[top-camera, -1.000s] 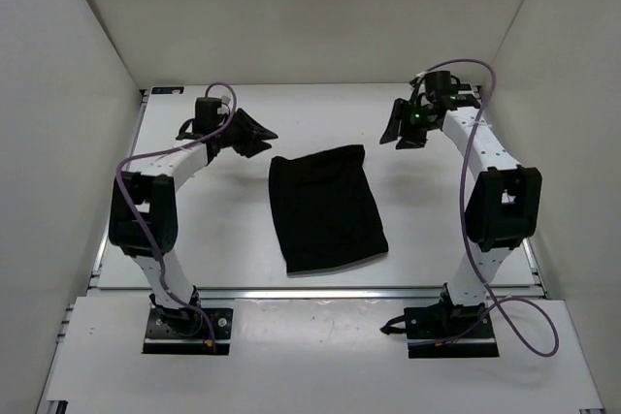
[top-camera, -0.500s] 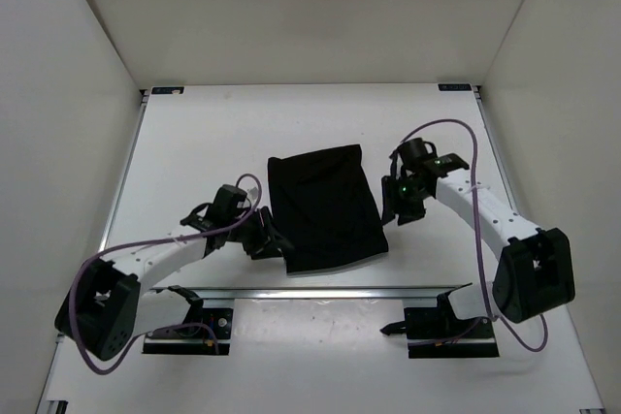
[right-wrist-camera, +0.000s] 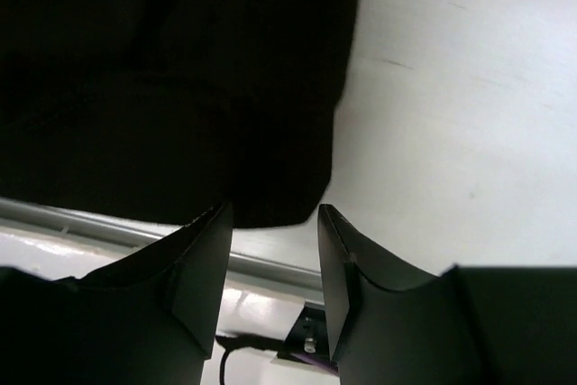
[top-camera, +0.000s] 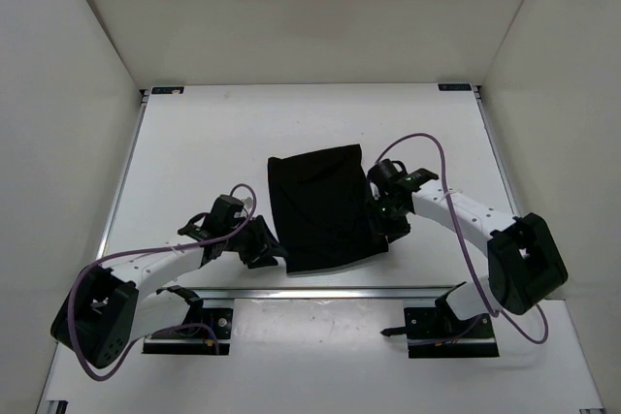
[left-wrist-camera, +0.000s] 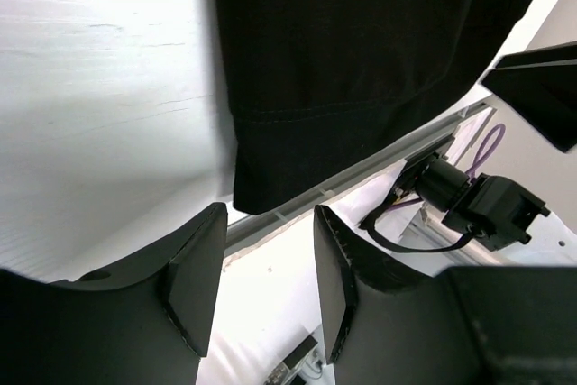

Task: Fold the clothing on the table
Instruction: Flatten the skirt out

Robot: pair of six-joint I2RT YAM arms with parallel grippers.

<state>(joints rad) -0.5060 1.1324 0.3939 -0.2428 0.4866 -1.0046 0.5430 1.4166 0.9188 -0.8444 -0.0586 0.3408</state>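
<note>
1. Top external: the black clothing (top-camera: 325,208) lies flat on the table (top-camera: 194,143) toward its near edge. The left gripper (top-camera: 264,244) and right gripper (top-camera: 385,220) flank its near corners, probably to lift them.
2. Left wrist: jaws part open, empty, corner just ahead.
3. Right wrist: jaws apart, empty, at the corner.

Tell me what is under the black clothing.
The clothing lies flat on the white table, which shows around it. The cloth covers the part beneath, so anything else there cannot be seen.
</note>
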